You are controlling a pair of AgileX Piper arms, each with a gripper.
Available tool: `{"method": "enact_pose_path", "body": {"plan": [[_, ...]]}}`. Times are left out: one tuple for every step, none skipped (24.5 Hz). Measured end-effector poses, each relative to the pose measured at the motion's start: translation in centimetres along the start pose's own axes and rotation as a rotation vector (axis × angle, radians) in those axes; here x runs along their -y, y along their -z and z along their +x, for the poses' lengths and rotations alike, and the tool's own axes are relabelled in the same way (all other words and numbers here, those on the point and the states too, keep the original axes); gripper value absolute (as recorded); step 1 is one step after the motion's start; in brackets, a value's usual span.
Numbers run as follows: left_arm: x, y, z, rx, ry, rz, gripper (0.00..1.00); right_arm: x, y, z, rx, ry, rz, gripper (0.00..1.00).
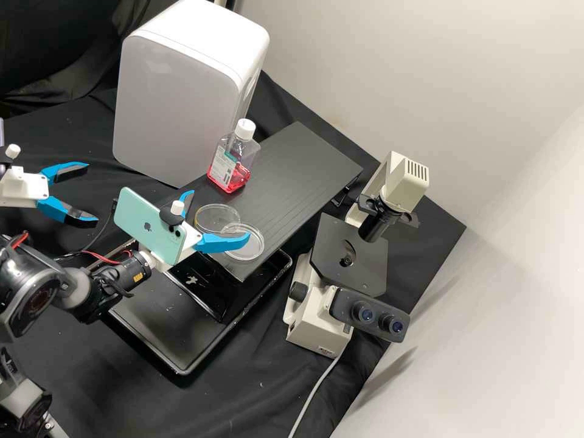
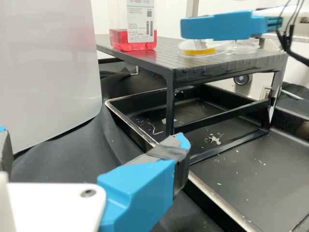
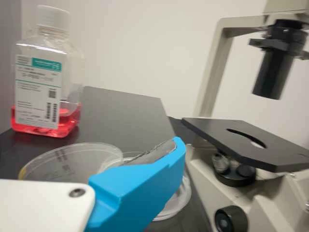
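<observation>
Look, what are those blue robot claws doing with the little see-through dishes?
The right gripper is open above a black raised shelf, its blue fingers spread either side of a clear dish. It is hard to tell if it touches the dish. A second dish lies right next to it. The left gripper hangs open beside a white box, holding nothing. A flask of red liquid stands farther back on the shelf, and a microscope stands beside it.

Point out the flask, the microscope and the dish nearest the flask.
flask (image 1: 234, 161): high view, on its clear body.
microscope (image 1: 350, 261): high view, on its black stage.
dish nearest the flask (image 1: 214, 218): high view, on its clear middle.
</observation>
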Motion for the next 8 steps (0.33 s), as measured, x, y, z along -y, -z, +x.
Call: {"method": "enact_pose_path", "body": {"plan": [[-0.02,0.0,0.0,0.0,-0.001,0.0,1.0,-0.1,0.0,-0.2,0.01,-0.011,0.003,1.0],[-0.02,0.0,0.0,0.0,-0.001,0.0,1.0,-0.3,0.1,-0.4,0.019,-0.023,0.007,1.0],[-0.06,0.0,0.0,0.001,-0.002,-0.001,1.0,-0.5,0.1,-0.6,0.024,-0.032,0.015,1.0],[-0.06,0.0,0.0,0.001,-0.002,-0.001,1.0,-0.6,0.1,-0.8,0.025,-0.038,0.018,1.0],[-0.06,0.0,0.0,0.001,-0.002,-0.001,1.0,-0.8,0.1,-1.0,0.023,-0.043,0.02,1.0],[-0.06,0.0,0.0,0.001,-0.002,-0.001,1.0,-0.9,0.1,-1.1,0.024,-0.049,0.02,1.0],[-0.06,0.0,0.0,0.001,-0.002,-0.001,1.0,-0.9,-0.1,-1.3,0.025,-0.044,0.018,1.0],[-0.06,0.0,0.0,0.001,-0.002,-0.001,1.0,-0.9,-0.3,-1.4,0.023,-0.039,0.024,1.0]]}}
